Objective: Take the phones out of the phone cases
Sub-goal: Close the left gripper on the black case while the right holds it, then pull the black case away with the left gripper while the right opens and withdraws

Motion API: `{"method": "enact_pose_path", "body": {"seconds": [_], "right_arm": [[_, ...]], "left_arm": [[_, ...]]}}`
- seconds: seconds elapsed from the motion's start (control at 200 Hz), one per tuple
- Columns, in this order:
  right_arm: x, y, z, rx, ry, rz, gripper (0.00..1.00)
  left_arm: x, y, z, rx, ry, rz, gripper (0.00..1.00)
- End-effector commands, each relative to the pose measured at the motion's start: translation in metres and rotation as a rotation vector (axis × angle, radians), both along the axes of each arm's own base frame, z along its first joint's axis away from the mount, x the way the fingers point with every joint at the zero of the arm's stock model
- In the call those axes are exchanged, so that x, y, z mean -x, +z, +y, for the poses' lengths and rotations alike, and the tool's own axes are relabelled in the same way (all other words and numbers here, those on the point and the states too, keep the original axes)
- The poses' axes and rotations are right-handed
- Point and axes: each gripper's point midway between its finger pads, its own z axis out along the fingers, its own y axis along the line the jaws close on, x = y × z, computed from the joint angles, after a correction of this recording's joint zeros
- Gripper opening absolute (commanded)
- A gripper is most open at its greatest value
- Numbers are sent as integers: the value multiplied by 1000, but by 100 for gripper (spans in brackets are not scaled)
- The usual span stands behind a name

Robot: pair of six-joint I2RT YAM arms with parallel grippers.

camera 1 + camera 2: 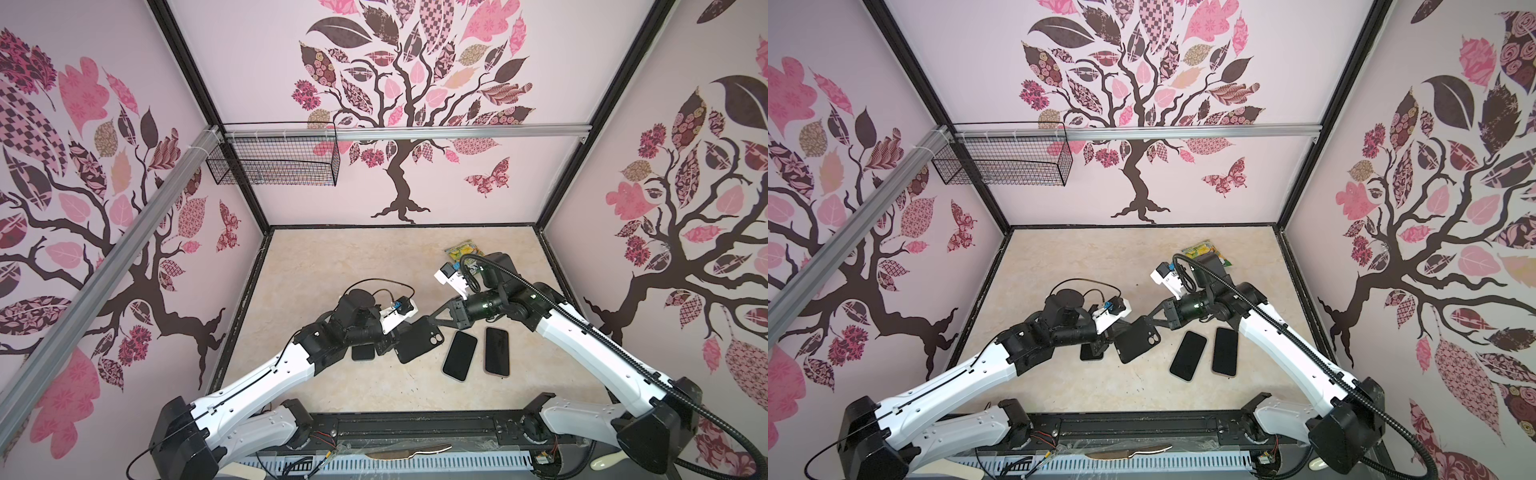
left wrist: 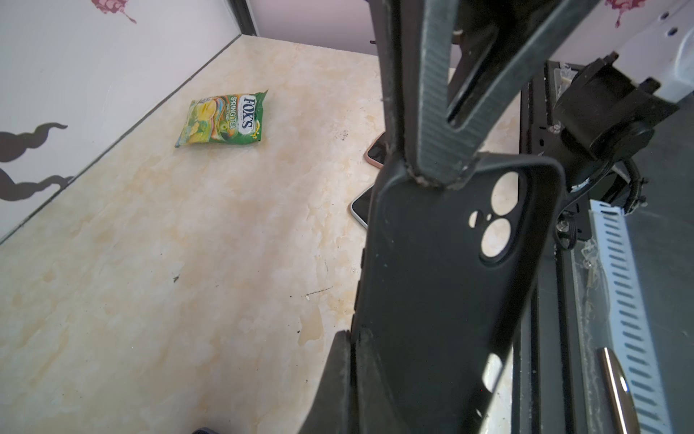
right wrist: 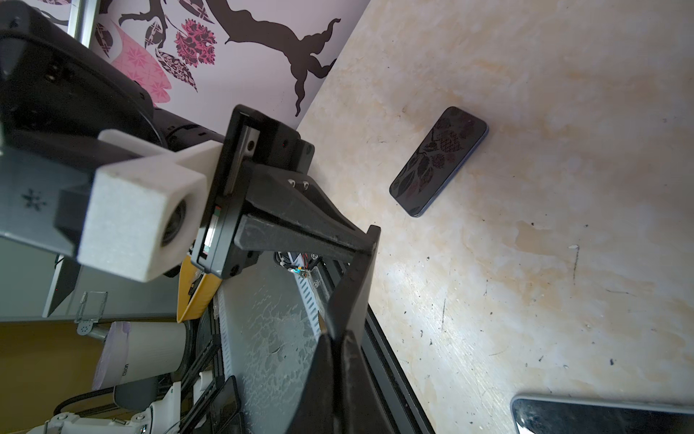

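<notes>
Clamping the phone case (image 1: 417,338) by its plain end, the left gripper (image 1: 390,340) shares it with the right gripper (image 1: 435,314), which is pinched on its camera corner; table (image 2: 150,263) shows through its lens holes, so the case looks empty. A dark phone (image 1: 363,352) lies just left of the case, a second phone (image 1: 460,355) and a third phone (image 1: 497,351) just right; next, likely, lowering the case clear of them

Case (image 1: 417,338): positioned over table (image 1: 332,257) middle.
Left phone (image 1: 363,353): laid left of case.
Middle phone (image 1: 459,355): laid right of case.
Right phone (image 1: 497,351): laid beside middle phone.
Bag (image 1: 460,248): placed behind right phone.
</notes>
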Motion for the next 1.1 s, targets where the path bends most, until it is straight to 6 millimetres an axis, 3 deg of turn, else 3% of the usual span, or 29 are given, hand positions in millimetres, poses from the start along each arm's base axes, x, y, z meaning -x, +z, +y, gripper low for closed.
{"method": "enact_pose_path", "body": {"seconds": [0.0, 0.205, 0.41, 0.625, 0.765, 1.095], "right_arm": [[-1, 9, 0, -21, 3, -21, 0], [-11, 11, -5, 2, -61, -76, 0], [-37, 16, -23, 65, -245, -204, 51], [-69, 14, -57, 114, -532, -315, 87], [-86, 4, -79, 128, -700, -359, 99], [-105, -29, -102, 150, -873, -403, 100]], "left_arm": [[-1, 23, -5, 35, -10, -27, 0], [-15, 20, 0, -2, 70, -26, 0], [-42, 15, 14, -37, 270, 5, 0], [-69, 5, 28, -66, 464, 117, 0], [-93, -1, 48, -45, 621, 222, 0], [-138, -31, 104, -180, 941, 369, 0]]}}
